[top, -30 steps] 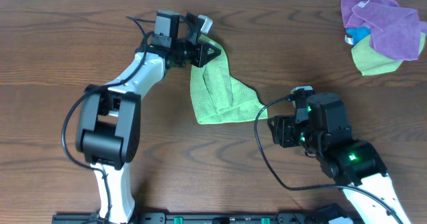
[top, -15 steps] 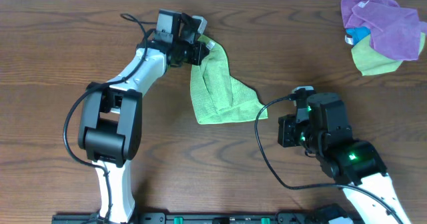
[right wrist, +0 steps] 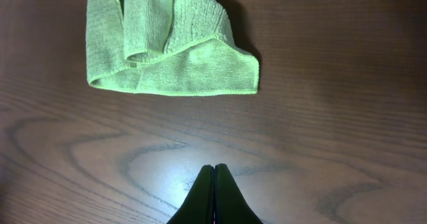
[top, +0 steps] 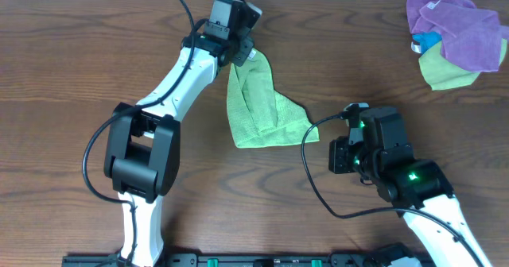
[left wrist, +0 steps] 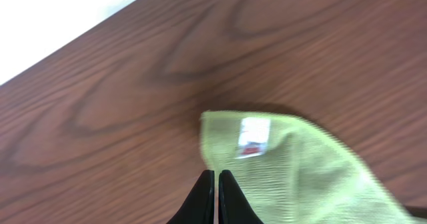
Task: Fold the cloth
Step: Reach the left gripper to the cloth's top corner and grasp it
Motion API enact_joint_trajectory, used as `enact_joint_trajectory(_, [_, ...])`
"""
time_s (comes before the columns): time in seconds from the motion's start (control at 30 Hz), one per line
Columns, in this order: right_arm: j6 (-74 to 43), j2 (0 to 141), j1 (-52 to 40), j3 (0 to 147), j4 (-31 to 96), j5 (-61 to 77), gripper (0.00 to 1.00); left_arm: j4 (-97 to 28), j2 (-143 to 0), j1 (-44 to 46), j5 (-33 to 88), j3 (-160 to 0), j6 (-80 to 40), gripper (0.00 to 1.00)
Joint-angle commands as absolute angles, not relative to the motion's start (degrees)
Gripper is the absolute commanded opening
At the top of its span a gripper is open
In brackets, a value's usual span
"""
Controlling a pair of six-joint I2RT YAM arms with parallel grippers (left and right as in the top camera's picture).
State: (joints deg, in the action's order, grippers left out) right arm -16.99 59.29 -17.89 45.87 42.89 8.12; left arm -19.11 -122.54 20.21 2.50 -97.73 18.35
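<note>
**Overhead view.** The cloth [top: 258,112] lies rumpled and partly doubled at mid-table. Its tagged corner is drawn toward the far edge of the table [top: 79,76]. There the left gripper [top: 241,51] is closed tight on nothing, above the cloth. The right gripper [top: 337,156] is closed on nothing, near the cloth's right corner but apart from it. The purple cloth [top: 461,29] and the yellower green cloth [top: 445,72] sit bunched at the far right corner, well apart. You have bare wood to the left and toward the near edge. You have little room beyond the left gripper before the far edge.

**Left wrist view.** The fingers [left wrist: 205,197] meet in the air above the cloth, short of the white tag [left wrist: 253,136]. The cloth is blurred, and the fingers hold none of it. If you pull briskly, the hem may slip free and the corner drop. Move further outward and you approach the table's far edge.

**Right wrist view.** The closed tips point at bare wood short of the cloth's nearest hem. A loose flap overlaps the lower layer. If you advance with the tips together, you are likely to shove the layers askew, not take the corner.
</note>
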Motion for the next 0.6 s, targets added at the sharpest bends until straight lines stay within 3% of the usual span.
enact_joint_trajectory(0.0, [-17.5, 59.33, -17.54, 47.16, 43.09, 8.4, 0.01, -20.01, -125.75, 20.21, -2.07, -98.37, 20.67, 0.06])
enact_joint_trajectory(0.57, [-17.08, 59.33, -17.54, 47.16, 43.13, 8.4, 0.01, -22.37, -128.7, 21.45, 5.87, -98.37, 20.56, 0.06])
